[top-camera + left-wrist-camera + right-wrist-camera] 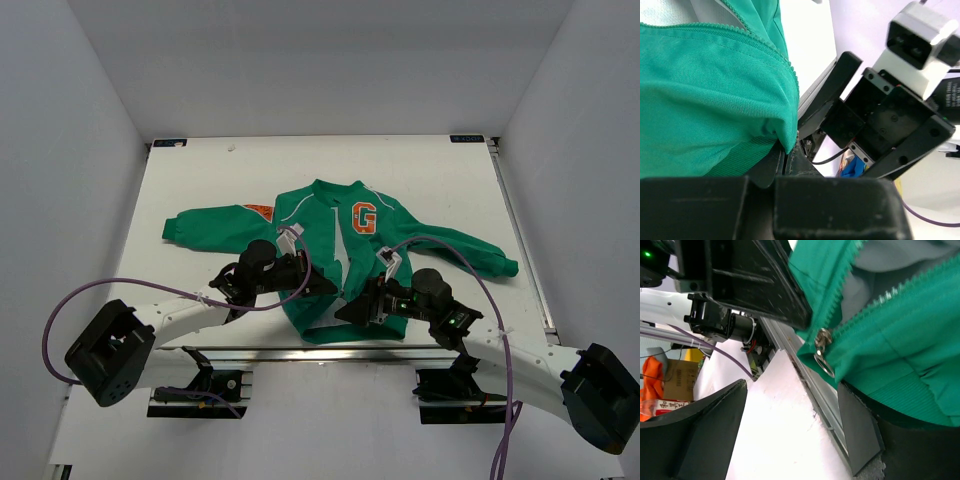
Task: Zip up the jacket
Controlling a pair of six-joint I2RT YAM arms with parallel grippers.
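Note:
The green jacket (310, 215) lies flat on the white table (220, 180), collar away from me, with an orange G patch (364, 217). My left gripper (325, 287) is shut on the lower corner of the jacket's front panel (785, 142), where the green cloth vanishes between the closed fingers. My right gripper (352, 310) is open at the hem. Its dark fingers (857, 430) stand wide apart over the table edge. The metal zipper slider with a ring pull (822, 347) sits just beyond the gap, nearer the right finger. Above it the zipper teeth (875, 302) part over grey lining.
An aluminium rail (815, 385) runs along the table's near edge right under the hem. Purple cables (60, 310) loop from both arms. White walls (60, 150) close in the table on three sides. Boxes and orange clutter (660, 382) lie beyond the table.

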